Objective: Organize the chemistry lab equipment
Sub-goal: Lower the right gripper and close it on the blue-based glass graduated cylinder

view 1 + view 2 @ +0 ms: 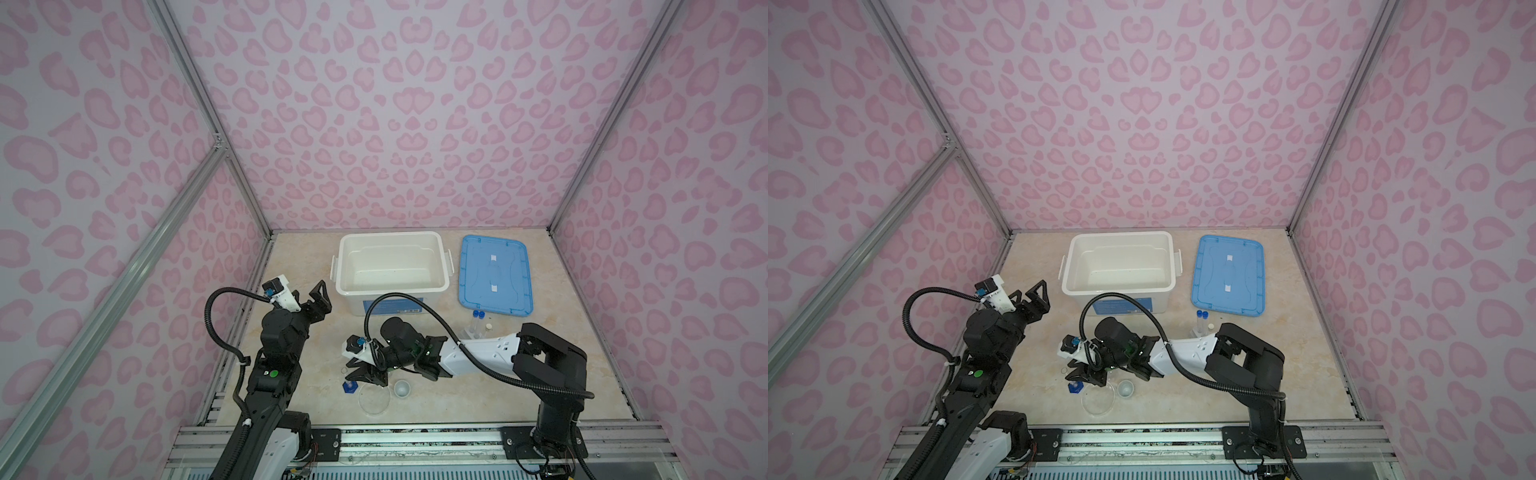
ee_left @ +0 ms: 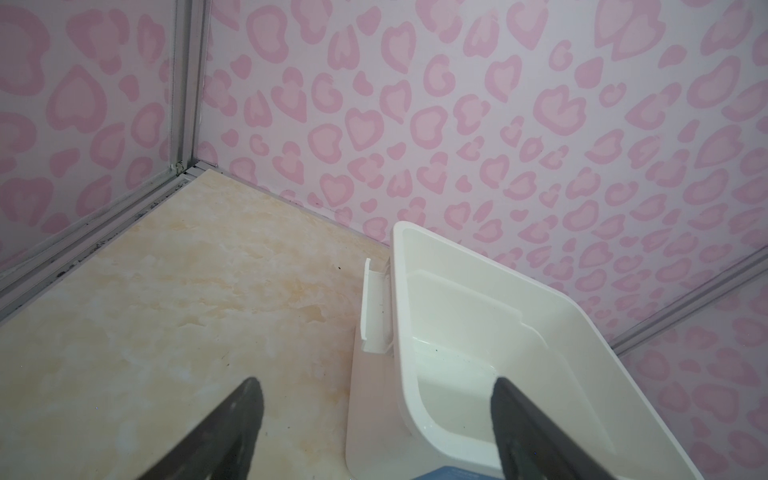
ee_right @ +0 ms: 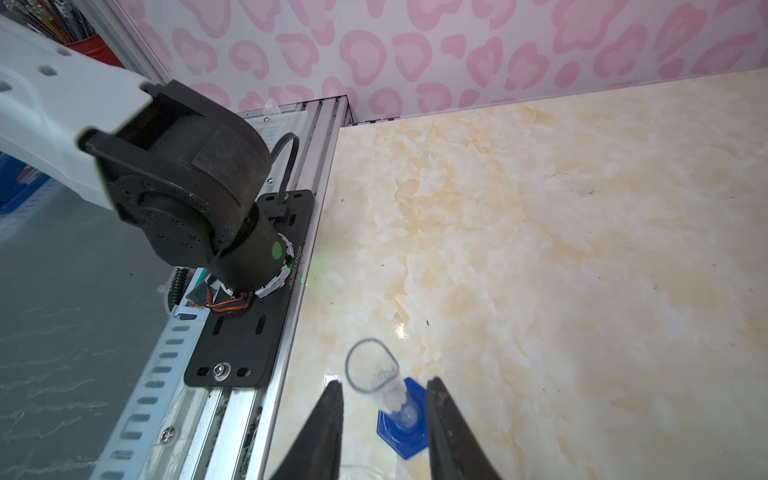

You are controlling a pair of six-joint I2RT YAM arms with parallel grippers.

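Observation:
The small blue-based cylinder stands near the table's front left, its clear tube rising from a blue hexagonal foot. My right gripper reaches across to it, closing, with one finger on each side of the tube and a gap still showing. Just beside it lie the clear round dish and the small clear cup. Blue-capped test tubes stand in the white rack, which my right arm partly hides. My left gripper hangs open and empty above the table.
The large white bin stands open at the back middle, with its blue lid flat to its right. My left gripper hovers by the bin's near left corner. An aluminium rail runs along the table's front edge.

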